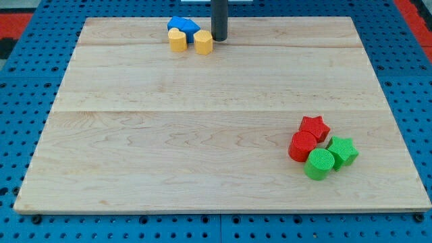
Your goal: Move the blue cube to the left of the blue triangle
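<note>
One dark rod's tip [219, 39] beside seemingly hexagonal yellow block [203, 42]

A pale wooden table [202, 135] with visible plank seams fills most of the view. Around it lies a blue pegboard surface [20, 88] dotted with regular holes. Red patches [17, 17] show at the upper corners. The lighting is even and bright.
</note>
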Controlling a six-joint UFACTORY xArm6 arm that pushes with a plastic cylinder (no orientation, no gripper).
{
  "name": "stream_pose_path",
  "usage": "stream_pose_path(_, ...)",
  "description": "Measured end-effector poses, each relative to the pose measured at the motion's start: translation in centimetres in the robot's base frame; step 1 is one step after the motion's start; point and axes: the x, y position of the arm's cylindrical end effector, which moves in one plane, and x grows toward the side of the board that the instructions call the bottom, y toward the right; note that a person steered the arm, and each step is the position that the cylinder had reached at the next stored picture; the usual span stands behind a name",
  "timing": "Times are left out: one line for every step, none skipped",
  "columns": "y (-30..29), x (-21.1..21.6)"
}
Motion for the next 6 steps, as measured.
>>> stream_pose_path(-2.8, -1.8)
stream_pose_path(-6.9, -2.3)
stream_pose_path(-7.4, -5.1)
stream_pose_path(-10.4, -5.3)
stream_pose_path(-12.2, -2.2)
stream_pose_path(-14.2, -1.5)
